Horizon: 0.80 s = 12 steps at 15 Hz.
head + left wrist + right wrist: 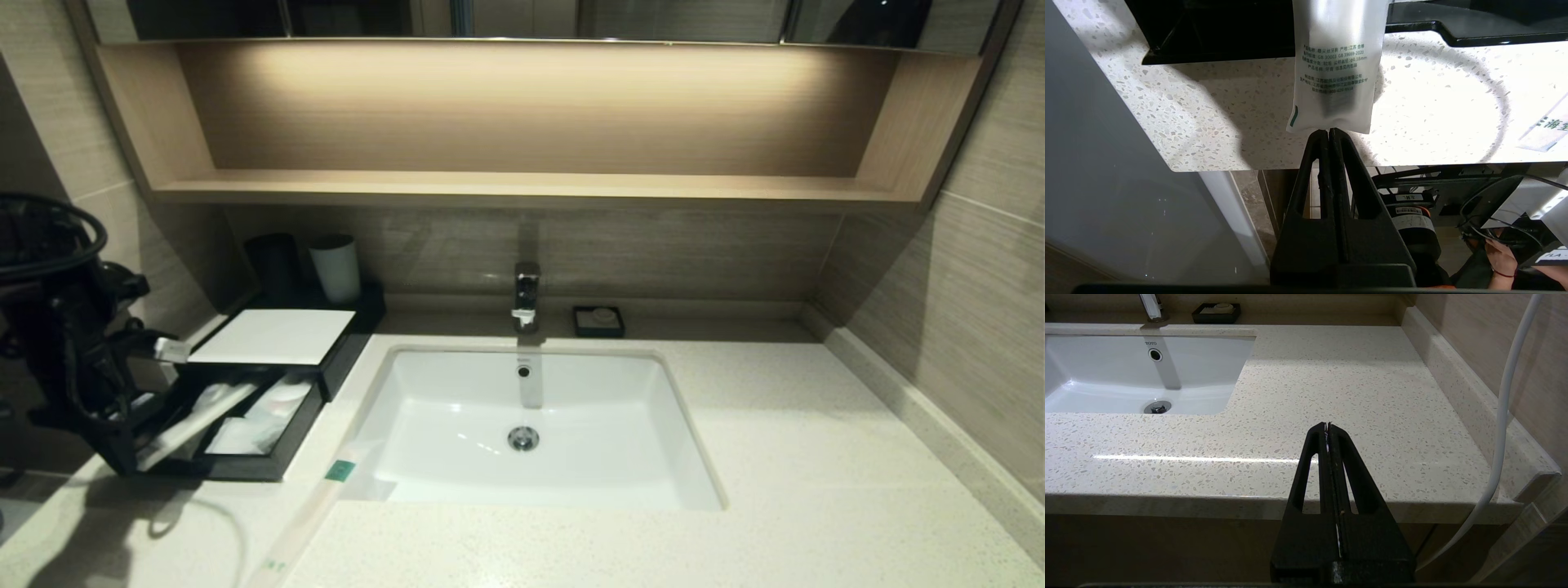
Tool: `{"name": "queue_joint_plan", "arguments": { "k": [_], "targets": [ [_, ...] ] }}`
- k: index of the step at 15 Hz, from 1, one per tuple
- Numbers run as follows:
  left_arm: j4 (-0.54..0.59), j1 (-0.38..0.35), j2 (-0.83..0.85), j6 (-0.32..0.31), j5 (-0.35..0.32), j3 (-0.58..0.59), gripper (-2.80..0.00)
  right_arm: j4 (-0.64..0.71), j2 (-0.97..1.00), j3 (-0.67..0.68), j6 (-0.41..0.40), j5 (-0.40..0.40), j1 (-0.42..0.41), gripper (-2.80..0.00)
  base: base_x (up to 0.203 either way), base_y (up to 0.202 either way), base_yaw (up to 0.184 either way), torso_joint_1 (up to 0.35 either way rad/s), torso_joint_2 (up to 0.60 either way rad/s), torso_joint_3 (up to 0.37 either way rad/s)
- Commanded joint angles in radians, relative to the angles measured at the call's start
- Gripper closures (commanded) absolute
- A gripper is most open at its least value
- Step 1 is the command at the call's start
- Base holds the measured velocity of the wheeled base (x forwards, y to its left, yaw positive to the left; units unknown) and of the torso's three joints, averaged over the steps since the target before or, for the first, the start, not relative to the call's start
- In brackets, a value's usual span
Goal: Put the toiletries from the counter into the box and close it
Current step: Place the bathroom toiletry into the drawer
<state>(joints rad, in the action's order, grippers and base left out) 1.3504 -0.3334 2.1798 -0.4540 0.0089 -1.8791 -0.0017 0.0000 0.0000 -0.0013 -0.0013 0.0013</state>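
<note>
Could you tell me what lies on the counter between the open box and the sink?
In the head view, one wrapped toiletry lies on the counter between the box and the sink, near the sink's front corner.

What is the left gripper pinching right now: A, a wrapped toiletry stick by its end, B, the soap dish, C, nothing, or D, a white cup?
A: the left gripper is shut on the end of a wrapped toiletry stick, held at the open drawer of the box.

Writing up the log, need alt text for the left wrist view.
The left gripper, shut, pinches the end of a wrapped toiletry with green print, hanging it over the speckled counter by the black box.
</note>
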Motion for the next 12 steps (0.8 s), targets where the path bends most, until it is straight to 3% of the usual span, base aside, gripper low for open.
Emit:
{"name": "queue_joint_plan", "arguments": {
  "k": [1, 12],
  "targets": [
    [0.004, 0.004, 0.005, -0.002, 0.000, 0.000, 0.00, 0.000, -0.002, 0.002, 0.000, 0.000, 0.000, 0.00, 0.000, 0.000, 0.000, 0.000, 0.00, 0.000],
    [-0.056, 0.056, 0.006, 0.031, -0.001, -0.002, 0.00, 0.000, 0.000, 0.000, 0.000, 0.000, 0.000, 0.00, 0.000, 0.000, 0.000, 0.000, 0.00, 0.000]
  ]
}}
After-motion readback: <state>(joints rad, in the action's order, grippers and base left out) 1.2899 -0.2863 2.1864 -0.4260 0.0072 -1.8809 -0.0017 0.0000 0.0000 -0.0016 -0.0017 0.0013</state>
